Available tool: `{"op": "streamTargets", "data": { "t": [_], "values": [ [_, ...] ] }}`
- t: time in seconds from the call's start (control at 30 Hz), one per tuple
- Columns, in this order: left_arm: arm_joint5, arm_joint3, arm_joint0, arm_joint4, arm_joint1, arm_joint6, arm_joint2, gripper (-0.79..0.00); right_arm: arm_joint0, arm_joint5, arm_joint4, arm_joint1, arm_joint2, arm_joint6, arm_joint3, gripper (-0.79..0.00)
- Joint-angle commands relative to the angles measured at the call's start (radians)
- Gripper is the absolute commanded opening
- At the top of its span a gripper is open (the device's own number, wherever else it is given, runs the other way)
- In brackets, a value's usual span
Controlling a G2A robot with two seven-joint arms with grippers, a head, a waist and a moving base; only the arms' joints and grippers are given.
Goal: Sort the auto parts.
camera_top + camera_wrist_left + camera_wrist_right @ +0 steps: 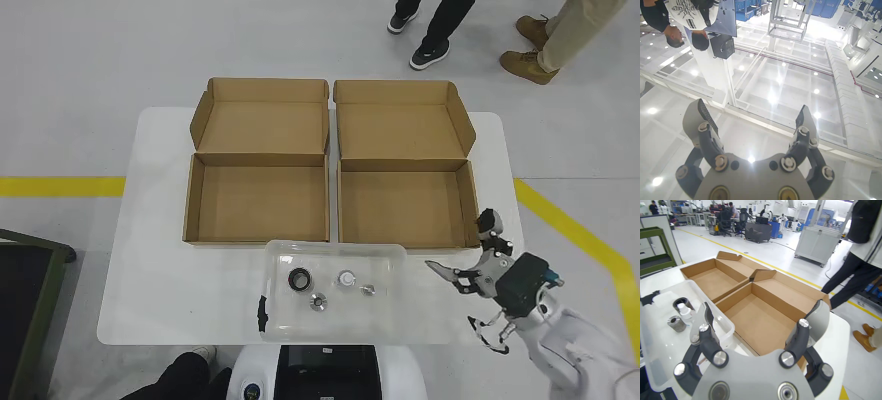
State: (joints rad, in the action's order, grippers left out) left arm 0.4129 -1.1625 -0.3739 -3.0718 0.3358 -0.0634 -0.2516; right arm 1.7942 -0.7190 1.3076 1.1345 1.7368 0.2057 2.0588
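A: What is taking up the most room?

B: The white table is carrying everything. Two open cardboard boxes are sitting side by side across its far half, the left box and the right box. Their lids are folded back and no part is lying in either one yet.

A: And in front of them?

B: The clear bin is sitting at the near edge, just before the boxes and spanning the seam between them.

A: How are the arms standing?

B: The right gripper is hovering by the table's right near corner, just past the bin's right end. Its jaws are spread wide and gripping nothing. The left gripper is pointing up at the ceiling, likewise parted and carrying nothing.

A: So where are the parts lying?

B: All four are resting on the bin floor. There is a dark ring, a grey cylinder standing with its bore up, a white piece, and a small metal piece nearest the bin's right end.

A: Which way from the jaws?

B: To the robot's left of the right gripper and below it, over the bin wall. I'm judging the right arm the nearer one. The parts are looking round and squat, so no long axis is dictating the wrist angle. The gripper would need to be swinging left and dropping in from above.
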Motion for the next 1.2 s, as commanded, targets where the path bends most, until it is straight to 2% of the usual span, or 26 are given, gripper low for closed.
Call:
{"op": "streamTargets", "data": {
  "t": [0.0, 0.23, 0.4, 0.47, 0.7, 1.17],
  "values": [
    [0.0, 0.0, 0.0, 0.0, 0.0, 0.0, 0.0, 0.0, -0.02, -0.027, 0.041, -0.004, -0.011, -0.038, 0.008, 0.0],
    [0.0, 0.0, 0.0, 0.0, 0.0, 0.0, 0.0, 0.0, -0.103, -0.176, 0.101, -0.015, -0.117, -0.147, 0.035, 0.0],
    [0.0, 0.0, 0.0, 0.0, 0.0, 0.0, 0.0, 0.0, -0.162, -0.235, 0.189, -0.022, -0.203, -0.239, 0.055, 0.0],
    [0.0, 0.0, 0.0, 0.0, 0.0, 0.0, 0.0, 0.0, -0.178, -0.264, 0.23, -0.024, -0.244, -0.31, 0.051, 0.0],
    [0.0, 0.0, 0.0, 0.0, 0.0, 0.0, 0.0, 0.0, -0.245, -0.259, 0.25, -0.023, -0.351, -0.38, 0.026, 0.0],
    [0.0, 0.0, 0.0, 0.0, 0.0, 0.0, 0.0, 0.0, -0.316, -0.271, 0.232, -0.025, -0.476, -0.438, -0.041, 0.0]
  ]
}}
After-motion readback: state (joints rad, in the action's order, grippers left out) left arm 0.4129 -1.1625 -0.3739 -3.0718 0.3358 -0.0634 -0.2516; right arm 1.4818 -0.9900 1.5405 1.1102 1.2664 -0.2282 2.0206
